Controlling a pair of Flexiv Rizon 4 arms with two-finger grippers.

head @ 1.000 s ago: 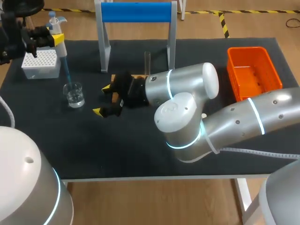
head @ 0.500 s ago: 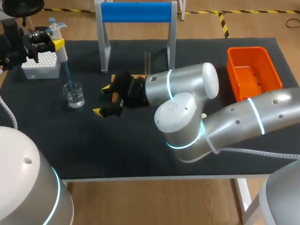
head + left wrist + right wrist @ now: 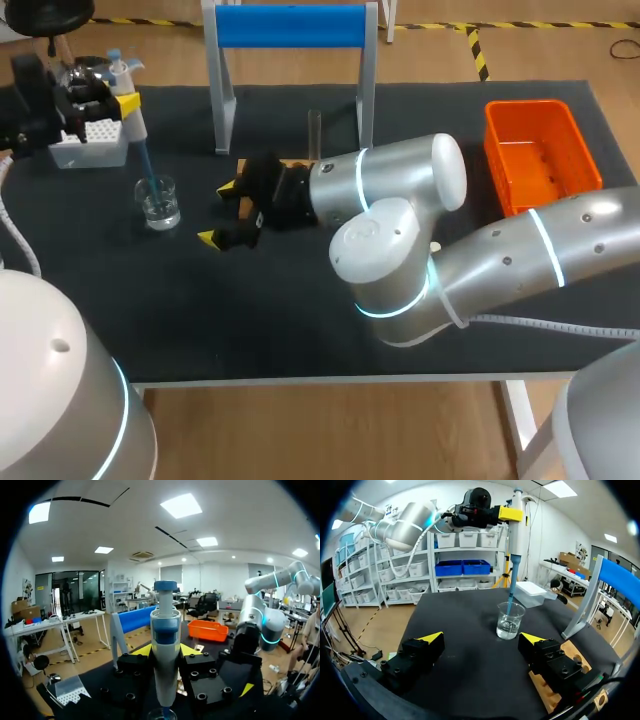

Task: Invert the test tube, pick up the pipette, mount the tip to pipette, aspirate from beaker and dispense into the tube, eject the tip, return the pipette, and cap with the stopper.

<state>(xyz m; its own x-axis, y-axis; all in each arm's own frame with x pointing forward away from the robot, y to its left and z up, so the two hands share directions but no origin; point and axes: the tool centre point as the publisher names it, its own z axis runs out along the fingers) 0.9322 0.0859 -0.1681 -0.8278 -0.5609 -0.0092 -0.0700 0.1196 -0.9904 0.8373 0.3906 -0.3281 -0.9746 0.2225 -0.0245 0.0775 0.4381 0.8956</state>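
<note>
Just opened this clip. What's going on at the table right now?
The left gripper is shut on the pipette, held upright with its blue tip reaching down into the beaker of clear liquid. The right gripper sits open at mid-table, holding nothing, near the upright test tube.

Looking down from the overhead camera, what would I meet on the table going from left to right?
White tip box → beaker → right gripper → test tube → orange bin.
</note>
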